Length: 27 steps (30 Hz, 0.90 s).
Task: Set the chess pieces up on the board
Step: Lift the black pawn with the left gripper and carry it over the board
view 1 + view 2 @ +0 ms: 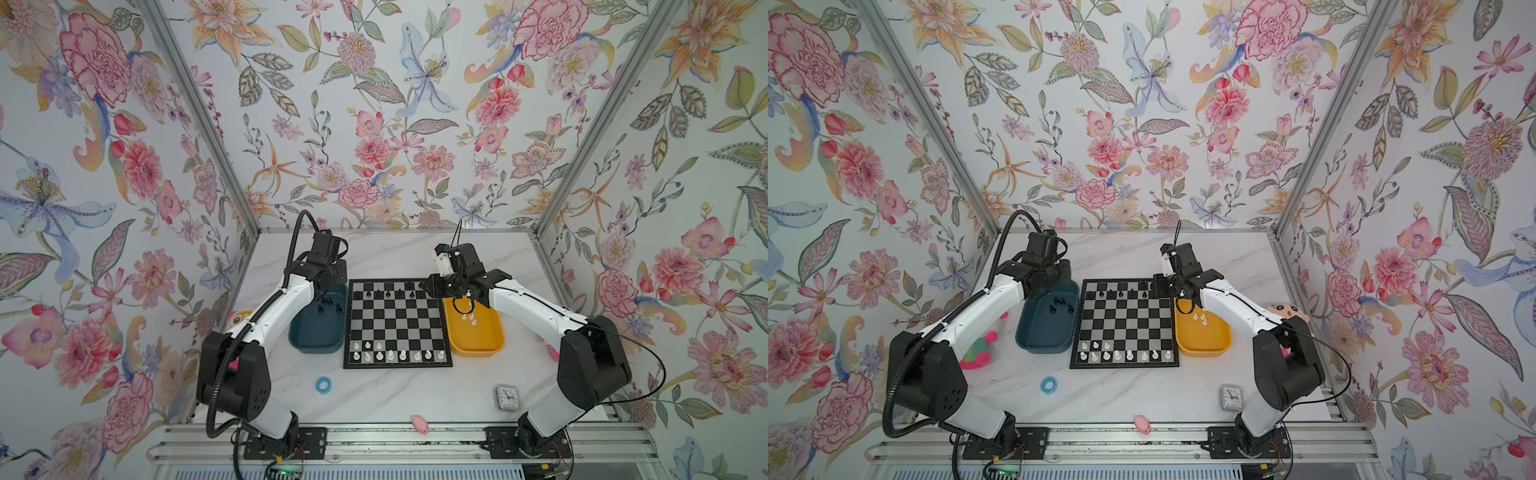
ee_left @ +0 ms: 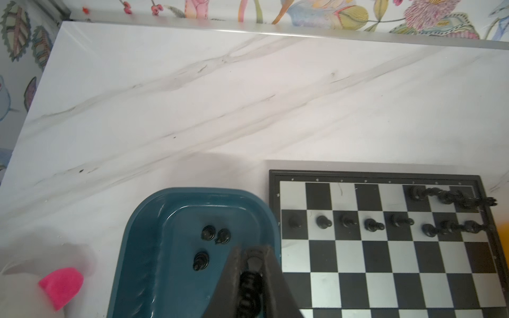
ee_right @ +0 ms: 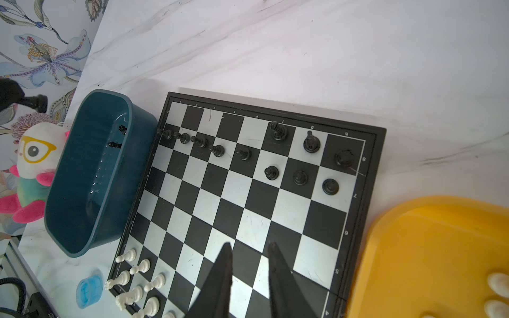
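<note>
The left tool (image 2: 252, 264) is clenched on a black piece (image 2: 249, 286) above the teal bin (image 2: 137, 247), just beside the board (image 2: 385, 261). The right tool (image 3: 249, 247) hangs over the board, jaws parted and empty, well apart from the standing black chessmen (image 3: 278, 130).

1. Left arm (image 1: 270, 316): white shells, black joint housings, perforated black shoulder block.
2. Right arm (image 1: 536, 309): same white-and-black build, small screws along the white link.
3. Ribbed black hose (image 1: 216, 399) on the left arm; thin black cable (image 1: 648, 353) on the right.
4. Fingers (image 3: 220, 278): black, matte, tapered.
5. Black perforated base plates (image 1: 286, 444).
</note>
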Tool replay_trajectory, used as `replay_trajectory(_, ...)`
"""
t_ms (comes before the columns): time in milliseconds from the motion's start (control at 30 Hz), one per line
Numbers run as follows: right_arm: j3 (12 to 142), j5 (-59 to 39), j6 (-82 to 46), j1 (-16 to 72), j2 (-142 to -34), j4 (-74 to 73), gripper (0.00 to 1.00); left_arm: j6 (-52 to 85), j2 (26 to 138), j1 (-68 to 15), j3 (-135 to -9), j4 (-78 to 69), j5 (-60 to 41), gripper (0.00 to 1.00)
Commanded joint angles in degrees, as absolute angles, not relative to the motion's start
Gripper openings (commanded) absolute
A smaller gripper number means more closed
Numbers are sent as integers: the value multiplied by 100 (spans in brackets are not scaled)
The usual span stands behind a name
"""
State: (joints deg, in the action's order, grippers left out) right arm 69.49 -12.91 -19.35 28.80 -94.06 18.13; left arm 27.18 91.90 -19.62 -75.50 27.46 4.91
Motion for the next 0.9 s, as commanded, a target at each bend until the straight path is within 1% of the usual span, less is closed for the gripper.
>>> replay_trajectory(0, 6823, -1317, -1995, 2839, -9212, 1761, 25, 2518, 9648, -2189, -8043, 2933, 439, 8)
replay_trajectory(433, 6485, -1284, -1979, 2672, -8899, 1742, 25, 2179, 11398, -2929, -9980, 3177, 200, 8)
replay_trajectory(700, 6330, -1268, -1988, 2585, -8764, 1740, 25, 2098, 12176, -3288, -10679, 3360, 0, 8)
replay_trajectory(867, 6276, -1263, -2003, 2558, -8738, 1736, 25, 2105, 12442, -3437, -10836, 3393, -38, 8)
